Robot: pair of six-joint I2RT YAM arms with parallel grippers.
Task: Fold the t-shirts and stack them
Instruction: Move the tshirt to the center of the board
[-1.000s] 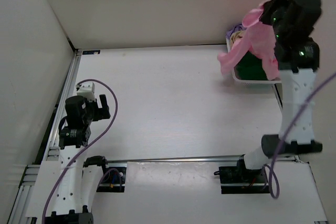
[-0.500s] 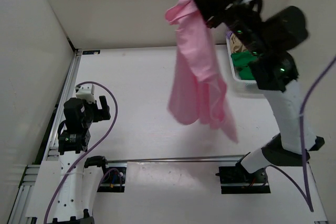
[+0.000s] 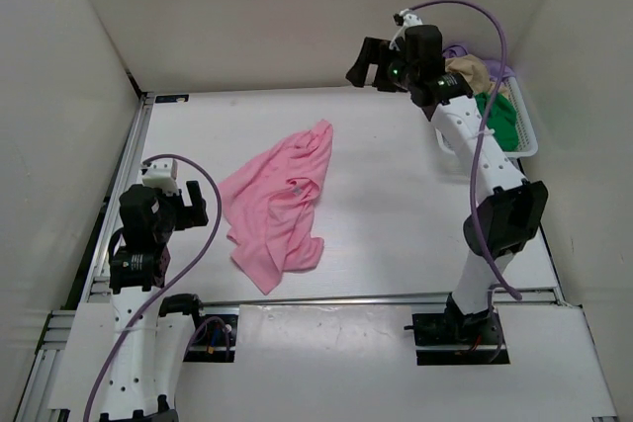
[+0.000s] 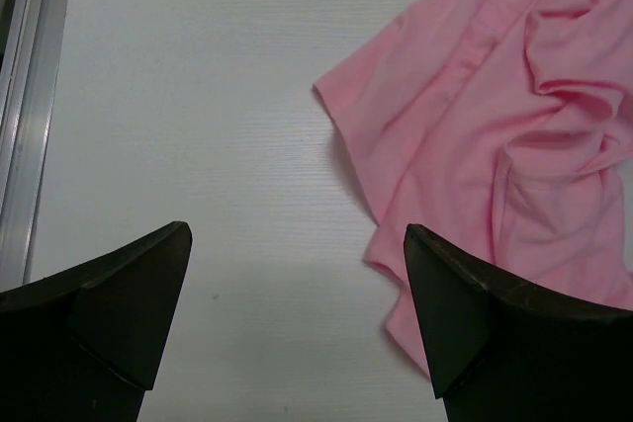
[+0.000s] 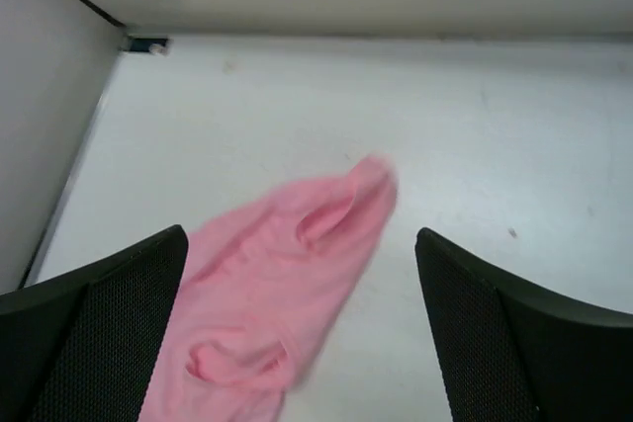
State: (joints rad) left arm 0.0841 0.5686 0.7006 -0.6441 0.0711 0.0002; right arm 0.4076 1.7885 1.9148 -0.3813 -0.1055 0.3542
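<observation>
Change: the pink shirt (image 3: 277, 210) is out of the air. Half a second ago it hung from the right gripper (image 3: 368, 64); now it lies on the table (image 3: 396, 205), and the right arm has come down lower.
Right gripper: jaws spread wide, holding nothing and touching nothing, poised high over the far part of the table.
Shirt from the right gripper: down and off to the left, well apart. The right wrist camera looks between its two dark fingers and finds the pink cloth on the table below.
Left gripper (image 4: 295, 234): jaws wide too, empty, hovering over bare table near the left rail.
Shirt from the left gripper: just ahead and to the right. The nearest pink edge runs past the right finger in the wrist view, and the view does not show whether they touch.
Pink shirt, lay: crumpled and unfolded on the left-centre of the table, one narrow end reaching toward the far wall, the wider bunched end toward the near edge, ridges and creases all over.
Basket (image 3: 524, 140): white, at the far right corner. The dark green shirt (image 3: 495, 116) sits inside, the tan shirt (image 3: 475, 71) is heaped at its far end, and the lavender shirt (image 3: 455, 49) shows just beyond that.
Hard to make out: the right arm and its purple cable cross the basket and hide part of it. The lavender shirt is only a sliver. The right wrist picture is soft with blur, so neither collar nor sleeves can be picked out on the pink shirt.
</observation>
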